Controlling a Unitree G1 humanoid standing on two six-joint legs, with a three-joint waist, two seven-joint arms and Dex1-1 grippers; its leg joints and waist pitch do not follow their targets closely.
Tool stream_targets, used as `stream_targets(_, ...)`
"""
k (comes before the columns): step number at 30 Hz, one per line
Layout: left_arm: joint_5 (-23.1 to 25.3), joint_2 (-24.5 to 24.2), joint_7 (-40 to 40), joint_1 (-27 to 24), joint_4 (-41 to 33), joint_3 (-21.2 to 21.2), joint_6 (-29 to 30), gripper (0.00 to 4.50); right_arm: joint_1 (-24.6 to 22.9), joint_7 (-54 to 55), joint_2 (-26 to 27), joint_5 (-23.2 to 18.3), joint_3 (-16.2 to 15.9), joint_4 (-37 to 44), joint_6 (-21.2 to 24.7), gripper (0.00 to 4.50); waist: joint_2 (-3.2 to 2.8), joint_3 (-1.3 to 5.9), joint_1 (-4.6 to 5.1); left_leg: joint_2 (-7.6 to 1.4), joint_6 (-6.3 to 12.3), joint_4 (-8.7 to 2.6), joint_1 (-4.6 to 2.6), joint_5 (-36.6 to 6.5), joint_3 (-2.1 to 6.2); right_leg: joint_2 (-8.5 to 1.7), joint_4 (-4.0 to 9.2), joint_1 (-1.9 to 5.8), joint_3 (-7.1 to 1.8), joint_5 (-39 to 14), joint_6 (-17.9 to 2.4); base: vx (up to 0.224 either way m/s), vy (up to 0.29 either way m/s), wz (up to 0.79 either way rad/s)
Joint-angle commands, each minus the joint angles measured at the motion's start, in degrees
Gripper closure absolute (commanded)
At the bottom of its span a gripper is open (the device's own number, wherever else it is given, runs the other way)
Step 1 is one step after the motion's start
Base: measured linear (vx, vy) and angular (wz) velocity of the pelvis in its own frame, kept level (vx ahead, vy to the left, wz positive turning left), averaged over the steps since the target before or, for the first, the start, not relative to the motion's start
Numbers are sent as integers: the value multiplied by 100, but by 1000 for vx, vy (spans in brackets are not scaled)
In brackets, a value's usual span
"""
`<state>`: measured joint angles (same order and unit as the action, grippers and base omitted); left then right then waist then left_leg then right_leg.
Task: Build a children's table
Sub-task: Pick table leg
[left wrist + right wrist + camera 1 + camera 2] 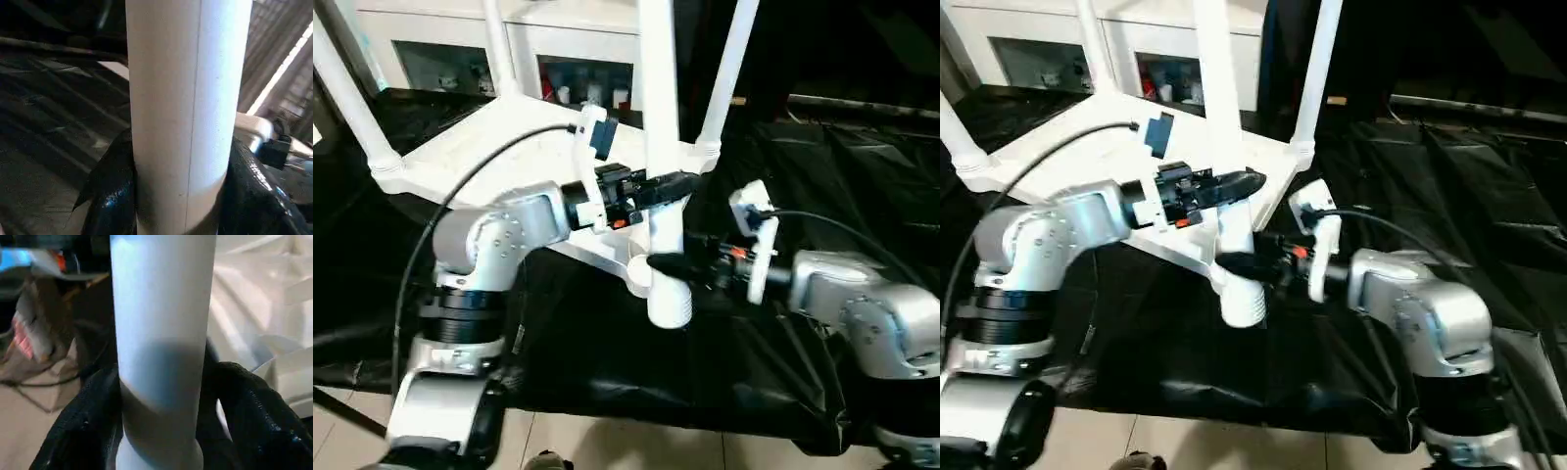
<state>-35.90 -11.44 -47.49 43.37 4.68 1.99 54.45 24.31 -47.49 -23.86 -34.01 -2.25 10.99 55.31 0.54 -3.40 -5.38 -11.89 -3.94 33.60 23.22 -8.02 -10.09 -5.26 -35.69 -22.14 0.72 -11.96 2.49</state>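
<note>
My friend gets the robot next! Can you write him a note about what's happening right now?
Left gripper: closed around the near leg, holding it upright.
Right gripper: around the same leg lower down; grip unclear.
Table top lies upside down on the black cloth.
Done: three other legs stand in corner sockets.
Left: the near leg's thick end sits beside the near corner, apparently not socketed. Seat it there.

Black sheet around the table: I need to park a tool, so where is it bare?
Bare: the black sheet right of the upturned tabletop, and the strip between the near leg and the floor. Crowded: the near corner, where the left gripper and right gripper flank that leg.
</note>
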Motion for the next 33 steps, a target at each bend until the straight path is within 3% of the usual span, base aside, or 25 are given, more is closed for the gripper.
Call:
stream_targets(1,-181,-102,-284,33,-272,-117,-4,265,25,-168,-134,16,-119,67,-49,138,82,429,-28,-15,-98,-353,-170,-837,-49,-127,375,205,-63,-399,-1146,0,0,0)
stream_targets(11,-314,-266,-724,-11,-442,-361,16,265,73,-719,-415,-135,-352,13,-98,138,103,430,-47,-24,-58,-340,-173,-856,-53,-129,361,204,-64,-445,-1206,0,0,0)
stream_targets(13,-317,-277,-739,-12,-448,-373,15,265,80,-750,-407,-157,-342,-4,-92,175,104,427,-49,-24,-69,-338,-177,-873,-55,-125,361,196,-63,-452,-1216,0,0,0)
stream_targets(22,-358,-303,-753,10,-403,-354,-27,265,66,-840,-398,-271,-385,-40,-100,249,104,435,-66,-22,-79,-329,-180,-871,-53,-123,349,195,-64,-446,-1231,0,0,0)
stream_targets(27,-200,-275,-604,11,-307,-353,-185,265,33,-714,-309,-217,-361,-49,-163,259,104,437,-80,-20,-92,-327,-181,-889,-53,-122,350,195,-64,-448,-1230,0,0,0)
stream_targets(28,-125,-208,-338,56,-184,-286,-159,209,38,-604,-261,-177,-349,-61,-193,261,99,442,-86,-24,-94,-322,-184,-878,-54,-129,349,194,-68,-429,-1225,0,0,0)
stream_targets(33,64,80,413,155,-5,1,-368,176,41,-300,-131,-51,-343,-93,-286,261,113,445,-102,-15,-127,-316,-173,-872,-52,-132,354,209,-66,-396,-1228,0,0,0)
